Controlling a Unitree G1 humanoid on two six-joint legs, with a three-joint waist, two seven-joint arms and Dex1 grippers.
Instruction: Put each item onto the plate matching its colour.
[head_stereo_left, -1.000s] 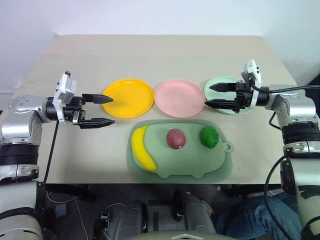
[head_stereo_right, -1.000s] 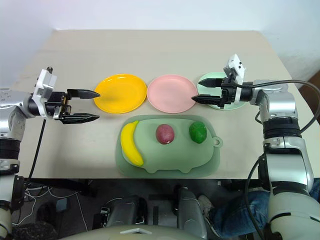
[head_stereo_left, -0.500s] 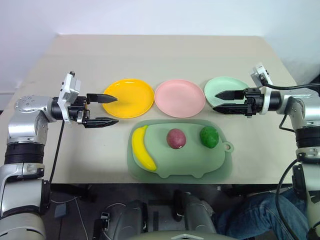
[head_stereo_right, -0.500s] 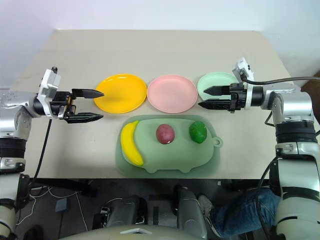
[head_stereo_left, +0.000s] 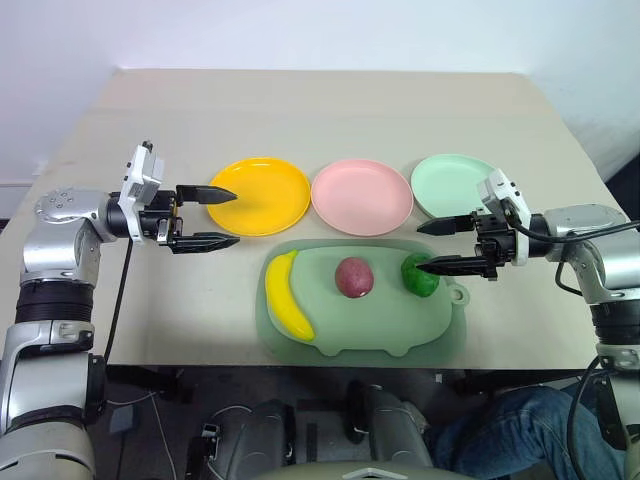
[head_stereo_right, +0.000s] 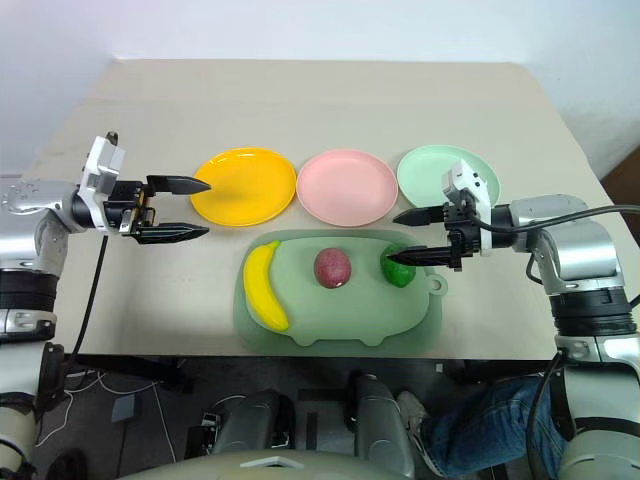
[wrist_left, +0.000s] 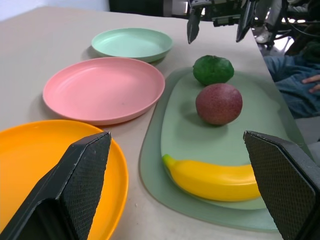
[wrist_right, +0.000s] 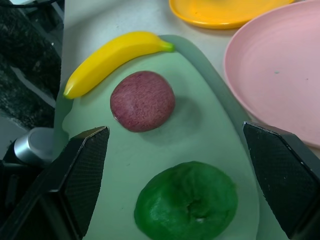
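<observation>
Three glossy round plates sit in a row mid-tabletop, head views: orange-yellow plate (head_stereo_left: 259, 195), pink plate (head_stereo_left: 362, 196), mint plate (head_stereo_left: 452, 184). Nearer the front edge, pale green board (head_stereo_left: 360, 330) carries smooth curved banana (head_stereo_left: 285, 297), matte red-purple fruit (head_stereo_left: 352, 277), bumpy green fruit (head_stereo_left: 421, 276). Left gripper (head_stereo_left: 221, 218) gapes beside the orange-yellow plate, empty. Right gripper (head_stereo_right: 402, 236) spread wide, empty.

Left wrist view: right gripper hangs over the fruit row.

Right wrist view: green fruit dimpled, between the spread fingers.

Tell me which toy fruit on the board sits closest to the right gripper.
The bumpy green fruit, at the board's right end, just beside the open right gripper. The red-purple fruit and the yellow banana lie farther left.
</observation>
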